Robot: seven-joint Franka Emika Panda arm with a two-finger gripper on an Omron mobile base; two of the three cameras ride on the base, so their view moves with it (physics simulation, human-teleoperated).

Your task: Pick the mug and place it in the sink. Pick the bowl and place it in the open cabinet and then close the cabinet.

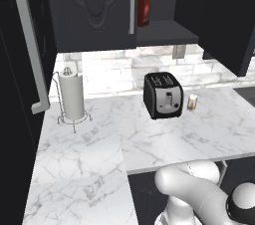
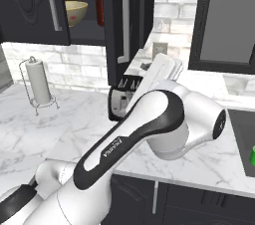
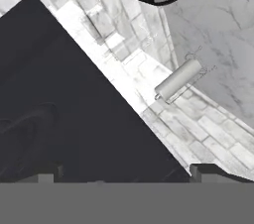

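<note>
From the left base view, I am looking over the marble counter (image 1: 164, 139) at a black toaster (image 1: 162, 94), a small brass-coloured cylinder (image 1: 192, 102) just beside it, and a paper towel roll on its wire stand (image 1: 72, 97) further left. Above, the cabinet (image 1: 94, 10) is standing open, with a red bottle (image 1: 144, 7) on its inner shelf.

From the right base view, my arm is reaching up toward that cabinet. The bowl (image 2: 73, 12) is sitting on the shelf inside, between the two open doors, with the red bottle to its right. At the far right, the mug (image 2: 252, 155) is showing as a green sliver low in the black sink (image 2: 239, 134). Judging by this, both placements are looking done, and closing the cabinet is the step I am in.

From the hand view, my claw (image 3: 124, 173) is standing with its tips wide apart and nothing between them, facing a dark carved door panel (image 3: 64, 119) that is very close; I cannot tell whether I am touching it. Beyond its edge, the toaster and paper towel roll are lying far below.

Next, I am judging that I need to press against the door's outer face and swing it toward the cabinet until it is meeting the frame, then deal with the other door, keeping clear of the bar handles (image 2: 123, 17).
</note>
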